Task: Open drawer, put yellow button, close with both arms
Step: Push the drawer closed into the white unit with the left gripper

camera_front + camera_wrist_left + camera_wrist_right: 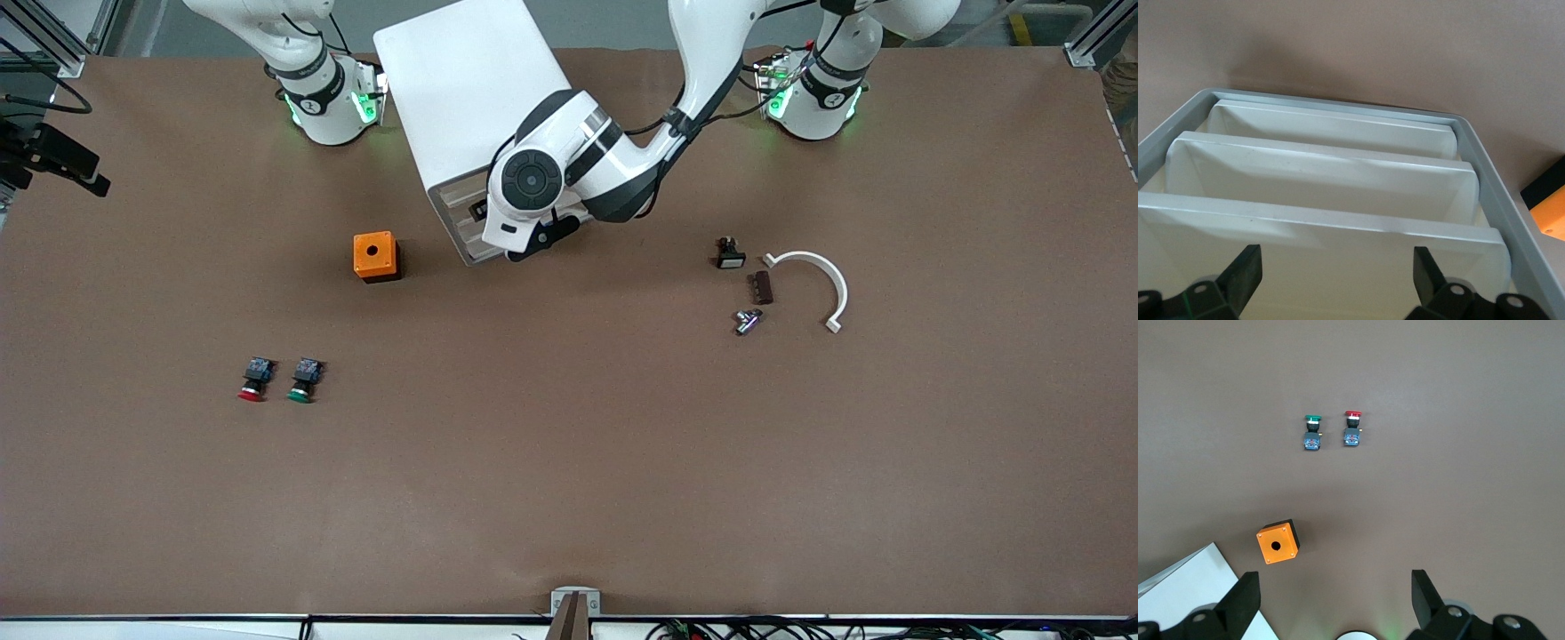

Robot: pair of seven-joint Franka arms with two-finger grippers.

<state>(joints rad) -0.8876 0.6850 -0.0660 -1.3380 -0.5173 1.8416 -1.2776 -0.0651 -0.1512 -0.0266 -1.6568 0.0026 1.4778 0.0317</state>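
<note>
Big brown worktop point(569, 498), and honestly most of it is bare. The whole stretch along the edge nearest the front camera is wide open, and so is the middle, so there's plenty of room to swing around. Aluminium frame posts sit at the corners by the robot bases, and the black right gripper pokes in over the edge at the right arm's end.

There are two arms. The left arm point(702, 80) reaches across to the one white cabinet point(471, 89), which stands between the bases. The left gripper point(1337, 257) is right at the cabinet's front, above the stacked drawer fronts, with its fingers point(1245, 273) spread wide and nothing between them. The drawer point(1318, 223) is the front closest under those fingers. Three fronts show in the left wrist view, and I can't tell if the top one is pulled out at all.

The right arm point(324, 98) waits up by its base. The right gripper point(1335, 577) hangs high over the worktop next to the cabinet, fingers point(1426, 593) also spread and empty.

Can't spot the yellow button in any view.

Small stuff:
- one white curved bracket point(822, 284), toward the left arm's end
- one orange box point(376, 256) with a hole in its top, just beside the cabinet's front corner
- two buttons nearer the front camera than the box, side by side but apart: red-capped button point(253, 378) and green-capped button point(304, 379)
- three tiny bits close by the bracket: a black part point(730, 254), a dark block point(762, 287) and a metal piece point(748, 321)
</note>
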